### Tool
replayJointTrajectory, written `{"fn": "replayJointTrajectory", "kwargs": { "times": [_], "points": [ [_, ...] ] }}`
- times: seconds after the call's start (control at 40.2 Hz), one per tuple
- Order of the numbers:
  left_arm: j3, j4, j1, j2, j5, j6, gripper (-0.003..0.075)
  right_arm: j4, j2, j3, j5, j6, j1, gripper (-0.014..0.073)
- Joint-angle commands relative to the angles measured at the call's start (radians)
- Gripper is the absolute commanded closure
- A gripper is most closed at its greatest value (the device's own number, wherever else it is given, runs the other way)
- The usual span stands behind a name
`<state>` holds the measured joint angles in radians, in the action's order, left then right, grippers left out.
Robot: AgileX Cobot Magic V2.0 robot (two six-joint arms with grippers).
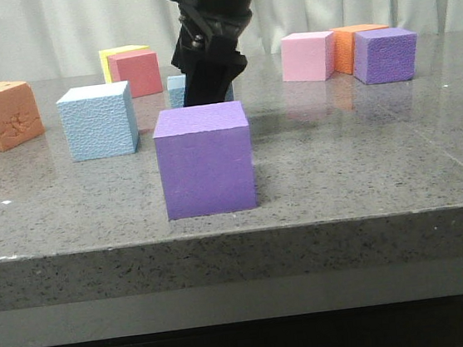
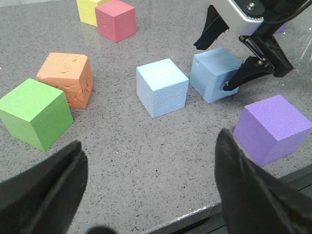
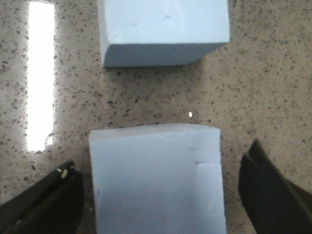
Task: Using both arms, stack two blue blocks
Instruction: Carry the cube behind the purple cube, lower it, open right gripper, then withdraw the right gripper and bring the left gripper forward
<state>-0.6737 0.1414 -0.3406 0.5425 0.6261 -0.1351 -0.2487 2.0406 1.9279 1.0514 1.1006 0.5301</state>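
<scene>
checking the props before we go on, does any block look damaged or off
Yes: the orange block at the table's left looks gouged and wrinkled on its faces, unlike the clean-edged cubes around it. The blue block between the right end effector fingers shows small dents.

Bright, even light; glare streak on the tabletop (image 3: 41, 73)

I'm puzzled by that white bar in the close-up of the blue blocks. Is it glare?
Yes: in the right wrist view the bar is lamp glare on the polished table; the fingers are dark and soft. In the front view the table faintly mirrors the pink block.
</scene>
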Motion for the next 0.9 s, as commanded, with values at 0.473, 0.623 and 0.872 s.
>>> {"fn": "replayJointTrajectory", "kwargs": {
  "times": [0.473, 0.623, 0.872],
  "points": [
    [-0.033, 0.008, -0.006, 0.012, -0.069, 0.002, 0.0184, 0.249, -0.407, 0.0, 0.145, -1.042, -0.016, -0.0054],
    [-0.033, 0.008, -0.006, 0.012, -0.069, 0.002, 0.0184, 0.232, -0.587, -0.223, 0.017, -1.095, -0.007, -0.0003],
    [-0.033, 0.008, -0.006, 0.012, -0.093, 0.002, 0.0184, 0.187, -0.904, -0.687, -0.234, -1.089, -0.006, 0.0004]
  ]
}}
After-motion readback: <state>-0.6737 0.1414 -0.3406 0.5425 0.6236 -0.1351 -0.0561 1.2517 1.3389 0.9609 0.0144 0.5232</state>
